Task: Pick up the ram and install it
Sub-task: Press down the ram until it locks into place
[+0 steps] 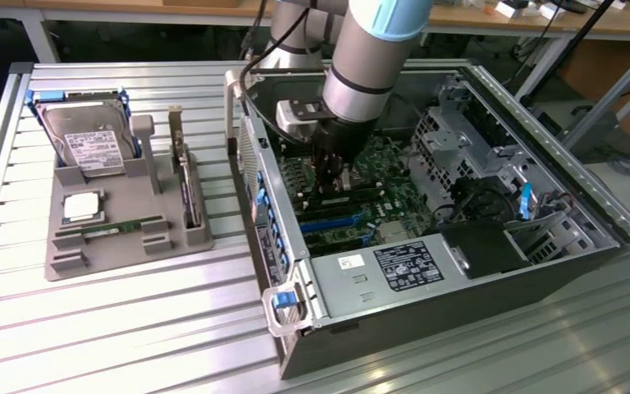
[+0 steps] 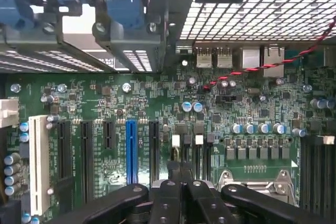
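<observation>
The tool (image 1: 334, 182) sits at frame centre inside the open computer case (image 1: 490, 271), fingers together just above the motherboard (image 2: 157, 108). It seems empty-handed. A ram (image 1: 118, 227) stick lies in the grey tray (image 1: 129, 254) at left on the bench (image 1: 107, 328).

Silver arm (image 1: 359, 74), light-blue joint band, black gripper (image 1: 334, 168), black cable.

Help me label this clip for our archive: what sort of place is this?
Likely a robotics lab or workshop bench for computer assembly: an open computer case lies on a slatted metal table, a grey parts tray beside it, workbenches behind.
</observation>
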`<state>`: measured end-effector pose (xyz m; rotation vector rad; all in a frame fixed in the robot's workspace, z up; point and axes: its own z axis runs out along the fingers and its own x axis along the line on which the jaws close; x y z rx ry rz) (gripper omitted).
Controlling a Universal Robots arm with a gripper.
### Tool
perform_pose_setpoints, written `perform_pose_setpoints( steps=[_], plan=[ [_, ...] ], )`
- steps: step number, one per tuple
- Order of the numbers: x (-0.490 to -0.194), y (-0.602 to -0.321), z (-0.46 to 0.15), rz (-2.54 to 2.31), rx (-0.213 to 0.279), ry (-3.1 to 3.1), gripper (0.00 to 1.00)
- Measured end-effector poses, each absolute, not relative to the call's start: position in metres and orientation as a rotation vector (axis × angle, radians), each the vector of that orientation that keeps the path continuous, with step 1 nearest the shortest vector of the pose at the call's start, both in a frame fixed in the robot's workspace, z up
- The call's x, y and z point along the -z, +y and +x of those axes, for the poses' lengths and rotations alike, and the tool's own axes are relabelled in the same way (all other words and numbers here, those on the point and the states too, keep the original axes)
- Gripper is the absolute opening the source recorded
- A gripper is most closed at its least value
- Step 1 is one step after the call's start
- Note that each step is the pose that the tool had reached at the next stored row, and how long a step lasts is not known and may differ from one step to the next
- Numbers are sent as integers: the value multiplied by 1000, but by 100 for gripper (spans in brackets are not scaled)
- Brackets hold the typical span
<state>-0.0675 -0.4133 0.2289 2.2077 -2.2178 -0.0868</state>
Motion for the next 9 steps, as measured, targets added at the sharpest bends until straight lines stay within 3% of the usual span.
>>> perform_pose_setpoints(
  steps=[5,9],
  plan=[
    [-242,-413,-59,2204,82,-2218,10],
    [-242,-412,-9,2202,82,-2218,10]
  ],
)
